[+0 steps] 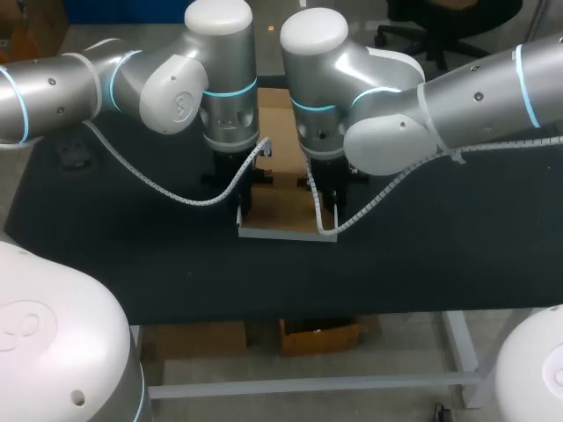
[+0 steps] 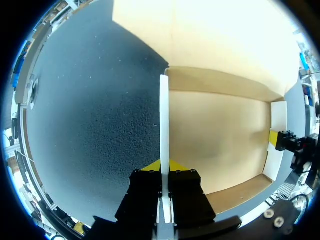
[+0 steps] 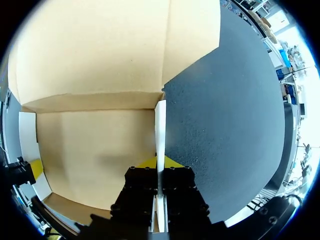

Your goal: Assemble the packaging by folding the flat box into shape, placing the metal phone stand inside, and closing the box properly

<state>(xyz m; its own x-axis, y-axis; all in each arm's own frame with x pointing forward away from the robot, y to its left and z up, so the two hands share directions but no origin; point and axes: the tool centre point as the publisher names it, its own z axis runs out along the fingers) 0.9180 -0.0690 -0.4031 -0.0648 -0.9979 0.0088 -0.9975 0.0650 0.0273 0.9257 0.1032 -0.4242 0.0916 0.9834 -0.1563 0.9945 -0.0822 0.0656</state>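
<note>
Box (image 1: pixel 283 211) is seen half-folded on the black table (image 1: pixel 132 246), with its front wall raised. Its left wall (image 2: pixel 164 120) is clamped by the left gripper (image 2: pixel 161 167), and its right wall (image 3: pixel 160 130) by the right gripper (image 3: pixel 159 162). A broad flap (image 3: pixel 100 45) is seen beyond the back fold.

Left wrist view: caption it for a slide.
Left hand pinches the box by one upright side flap, on the black table.

Left gripper (image 2: pixel 163 168) fingers pinch the upright white side wall (image 2: pixel 164 120) of the open box (image 2: pixel 220 135) from both sides, brown box floor one side of that wall, black tabletop (image 2: pixel 95 115) the other, right gripper (image 2: pixel 276 140) at the far wall.
</note>
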